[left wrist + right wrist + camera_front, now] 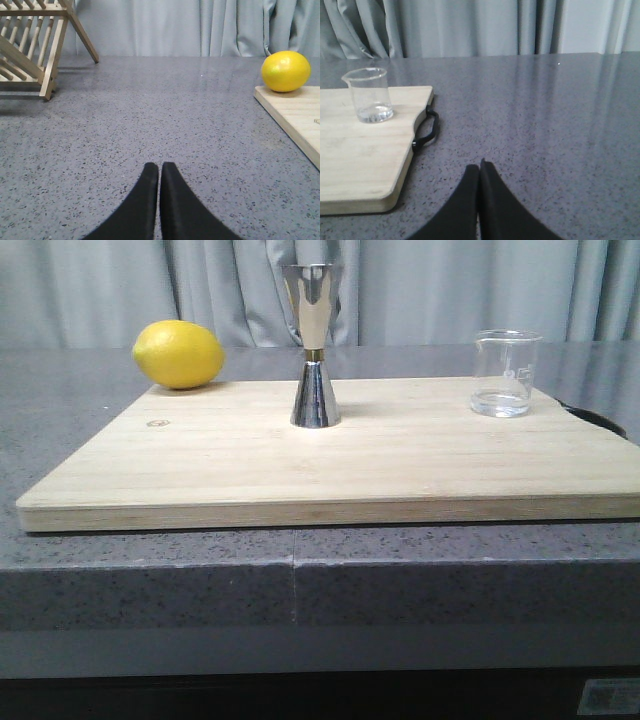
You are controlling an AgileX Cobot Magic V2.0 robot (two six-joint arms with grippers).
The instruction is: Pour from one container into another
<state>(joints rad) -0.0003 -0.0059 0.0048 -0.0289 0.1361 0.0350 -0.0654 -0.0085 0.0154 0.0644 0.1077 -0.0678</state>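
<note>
A small clear glass beaker [506, 373] with white marks stands upright on the right of the wooden board [330, 460], a little clear liquid in its bottom. The right wrist view shows the same beaker [367, 95]. A tall steel hourglass jigger [314, 345] with a gold waist stands at the board's middle back. My left gripper [159, 166] is shut and empty over bare counter, left of the board. Right of the board, my right gripper [479, 165] is shut on nothing above the counter. Neither gripper appears in the front view.
A yellow lemon [178, 354] rests at the board's back left corner, also the lemon [285, 71] in the left wrist view. A wooden dish rack [35, 45] stands far left. The board's black handle [426, 130] sticks out on its right side. Grey curtains hang behind.
</note>
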